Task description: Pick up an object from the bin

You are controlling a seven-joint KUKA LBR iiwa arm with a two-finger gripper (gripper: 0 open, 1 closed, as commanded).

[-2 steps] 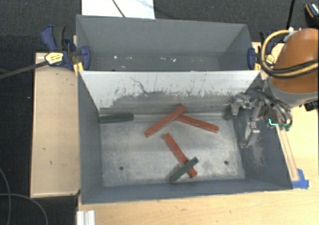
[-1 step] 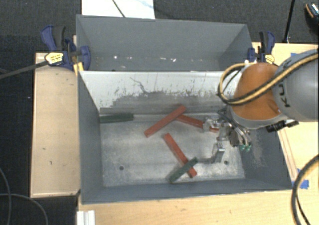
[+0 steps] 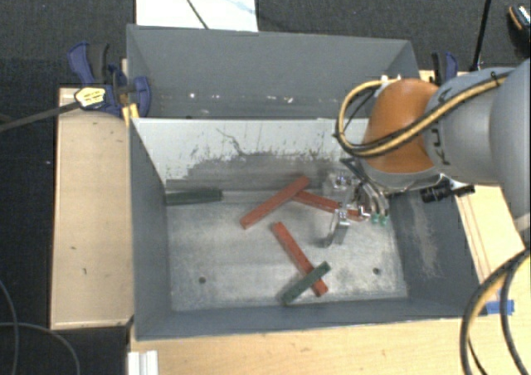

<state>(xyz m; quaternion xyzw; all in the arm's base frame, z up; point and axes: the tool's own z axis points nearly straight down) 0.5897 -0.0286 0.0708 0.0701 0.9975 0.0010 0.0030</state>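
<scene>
1. The gripper [image 3: 342,220] hangs low on the right side of the bin [image 3: 149,224].
2. A red stick [image 3: 318,199] lies flat on the floor just under it.
3. The stick's long side runs left to right, and its right end goes under the gripper.
4. I cannot tell if the gripper is open or closed.

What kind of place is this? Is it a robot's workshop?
Probably a robot test lab: the arm's gripper hangs in a grey metal bin with loose red sticks and green sticks.
</scene>
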